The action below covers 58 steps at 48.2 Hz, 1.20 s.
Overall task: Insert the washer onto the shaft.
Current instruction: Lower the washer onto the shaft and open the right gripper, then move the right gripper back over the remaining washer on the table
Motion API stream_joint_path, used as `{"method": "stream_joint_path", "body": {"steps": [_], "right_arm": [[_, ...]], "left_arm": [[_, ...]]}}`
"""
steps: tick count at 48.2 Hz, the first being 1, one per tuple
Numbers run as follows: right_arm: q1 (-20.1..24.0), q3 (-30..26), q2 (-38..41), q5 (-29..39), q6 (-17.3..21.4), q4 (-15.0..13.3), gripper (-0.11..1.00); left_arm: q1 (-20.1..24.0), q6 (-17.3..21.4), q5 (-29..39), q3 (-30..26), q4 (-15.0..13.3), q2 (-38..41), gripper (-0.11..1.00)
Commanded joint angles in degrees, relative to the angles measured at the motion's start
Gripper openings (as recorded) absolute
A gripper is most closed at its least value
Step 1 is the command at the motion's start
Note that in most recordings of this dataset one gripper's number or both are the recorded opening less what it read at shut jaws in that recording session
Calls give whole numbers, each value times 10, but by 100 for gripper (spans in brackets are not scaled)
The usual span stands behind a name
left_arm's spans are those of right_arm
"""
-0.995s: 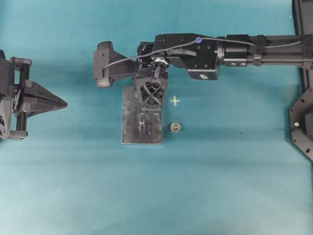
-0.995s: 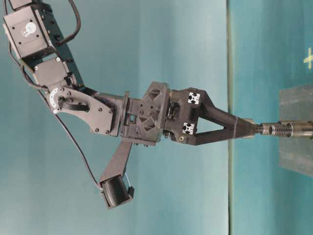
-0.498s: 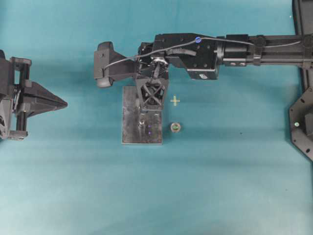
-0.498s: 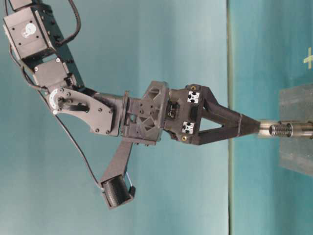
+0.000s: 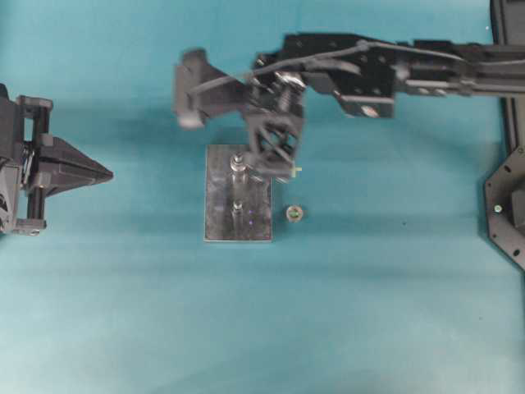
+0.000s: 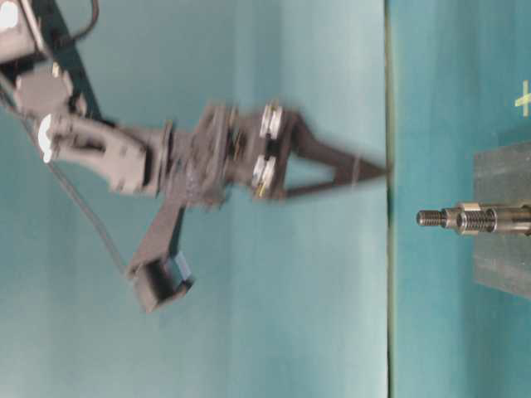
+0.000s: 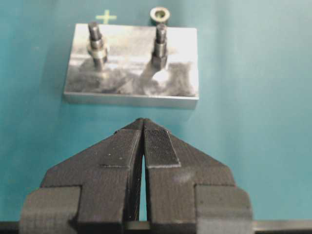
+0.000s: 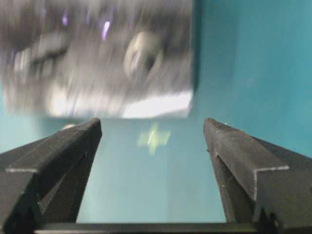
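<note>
A grey metal plate (image 5: 221, 209) carries two upright threaded shafts. The washer (image 7: 96, 48), a silver ring, sits around the far shaft (image 5: 237, 162), partway down it, and shows in the table-level view as a pale band (image 6: 467, 219). My right gripper (image 5: 269, 170) hovers above the plate's far end, lifted off that shaft (image 6: 448, 218), blurred by motion. It (image 8: 152, 127) is open with nothing between its fingers. My left gripper (image 7: 143, 122) is shut and empty, at the table's left edge (image 5: 105, 173), pointing at the plate (image 7: 131, 85).
The nearer shaft (image 5: 237, 205) has a nut at its base (image 7: 159, 59). A small metal ring (image 5: 294, 213) lies on the teal table right of the plate, beside a yellow cross mark (image 5: 296, 170). A black fixture (image 5: 509, 205) stands at the right edge.
My right gripper opened, let go of the washer on the far shaft, and rose up and away from it. The left gripper has not moved.
</note>
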Motion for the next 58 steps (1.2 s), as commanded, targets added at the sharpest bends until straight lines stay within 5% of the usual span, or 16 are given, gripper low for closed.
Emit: {"method": "stream_joint_path", "body": {"steps": [1,27,58], "right_arm": [[9,21,-40,-15,9,4,87],[47,175,-66,-163,56,51,86],[77,182,-12,-207,73,57,86]], "left_arm": [[0,-1,-5,-7,3,1,0],[0,-1,-5,-11,3,2,0],[0,-1,-5,-14,3,4,0]]}}
